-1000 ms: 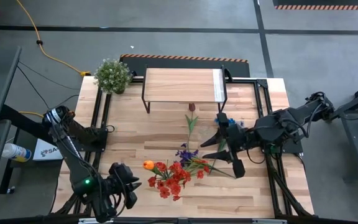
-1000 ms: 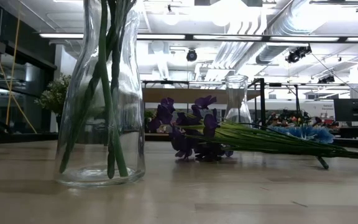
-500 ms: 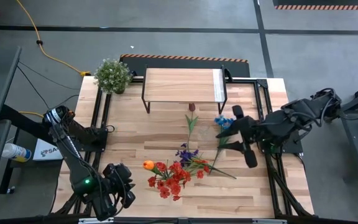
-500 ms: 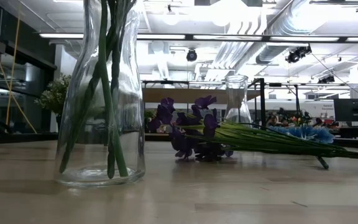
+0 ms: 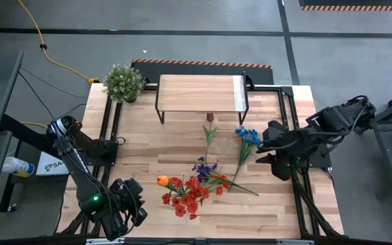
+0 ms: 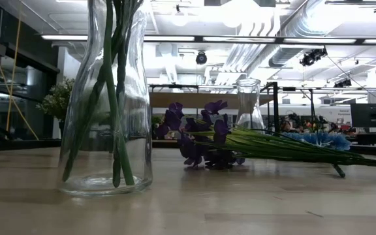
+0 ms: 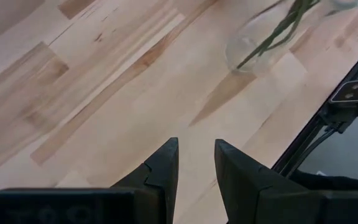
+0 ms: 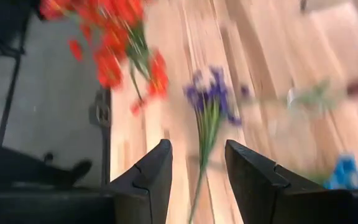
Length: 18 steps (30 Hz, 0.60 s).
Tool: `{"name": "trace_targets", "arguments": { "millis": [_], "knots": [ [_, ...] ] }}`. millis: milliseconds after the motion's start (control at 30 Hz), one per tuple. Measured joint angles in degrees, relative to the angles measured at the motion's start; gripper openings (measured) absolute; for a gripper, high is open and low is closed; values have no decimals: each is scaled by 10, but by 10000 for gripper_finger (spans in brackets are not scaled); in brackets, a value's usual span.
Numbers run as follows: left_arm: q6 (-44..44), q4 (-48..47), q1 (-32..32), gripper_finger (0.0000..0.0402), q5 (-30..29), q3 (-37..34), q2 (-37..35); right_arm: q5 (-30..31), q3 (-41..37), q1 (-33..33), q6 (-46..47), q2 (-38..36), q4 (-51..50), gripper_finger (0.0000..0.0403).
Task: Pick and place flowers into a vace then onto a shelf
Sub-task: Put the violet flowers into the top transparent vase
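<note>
Flowers (image 5: pixel 203 178) look light, with thin flexible stems; best pinched mid-stem, below the soft blooms. Right gripper (image 5: pixel 278 154) and left gripper (image 5: pixel 133 204): fingers slightly parted, holding nothing.

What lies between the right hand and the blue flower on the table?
Nothing visible. The right hand hangs open at the table's right edge, and the blue-bloomed, green-stemmed artificial flower lies just beside it on bare light wood-plank tabletop.

Wood table (image 5: pixel 141 146) holding a low shelf (image 5: pixel 199 93), a green potted plant (image 5: pixel 124 82), loose flowers (image 5: pixel 196 184) and glass vases (image 6: pixel 106 98).
</note>
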Motion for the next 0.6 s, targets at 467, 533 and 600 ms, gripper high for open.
{"name": "trace_targets", "arguments": {
  "millis": [467,533,600],
  "knots": [
    [-19,-1,0,138,7,0,0,-108,-184,1,46,-2,-9,139],
    [-19,-1,0,138,7,0,0,-114,-231,1,46,-4,22,139],
    [-20,0,0,138,7,0,0,-129,-278,0,46,-9,69,139]
  ]
}}
